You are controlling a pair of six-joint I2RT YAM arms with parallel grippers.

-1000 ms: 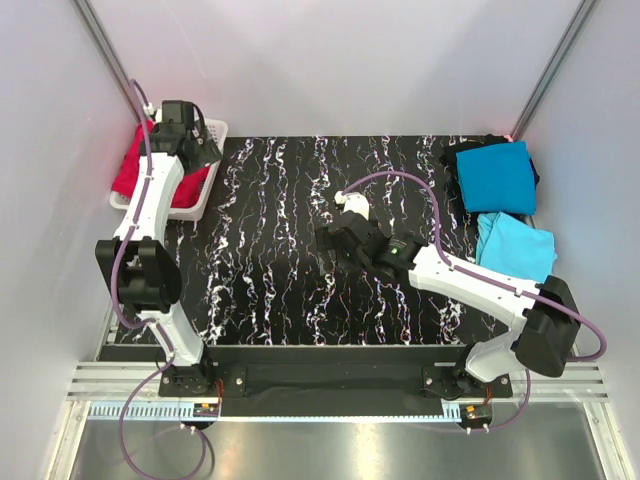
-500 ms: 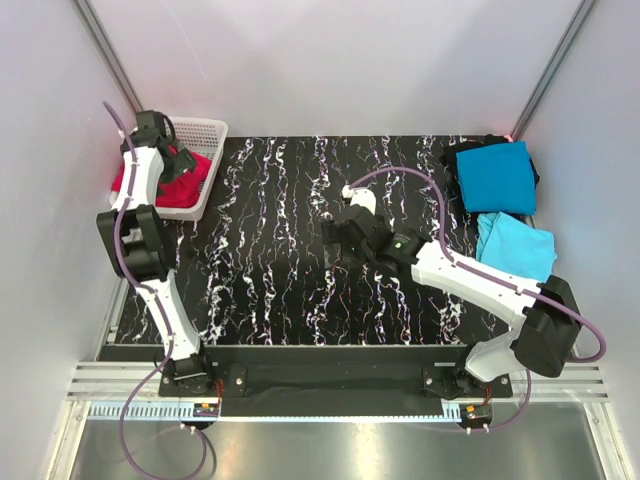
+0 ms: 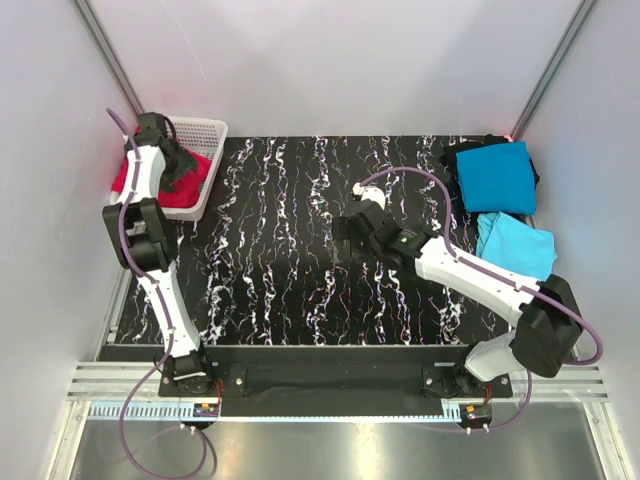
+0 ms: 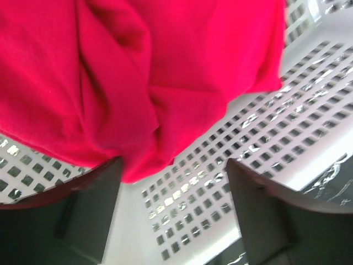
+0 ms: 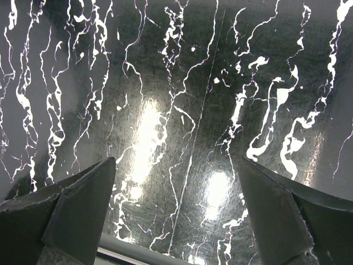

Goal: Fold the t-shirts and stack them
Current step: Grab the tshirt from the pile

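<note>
- The left pincer [image 4: 174, 163] hangs inside the white mesh basket [image 4: 242, 138] at the far-left corner of the bench [image 3: 270, 260]. Its fingers are spread and pinch nothing.
- The crimson t-shirt [image 4: 138, 66] lies crumpled in the basket, directly ahead of the left pincer. Its lowest fold dips between the fingers.
- The left arm is the nearer. The right pincer [image 5: 176, 163], spread and empty, hovers over the mid-bench.
- The teal t-shirt [image 3: 497, 175] and sky-blue t-shirt [image 3: 517, 247] lie far right.
- Clearance: the basket walls stand close, and open bench lies rightward.
</note>
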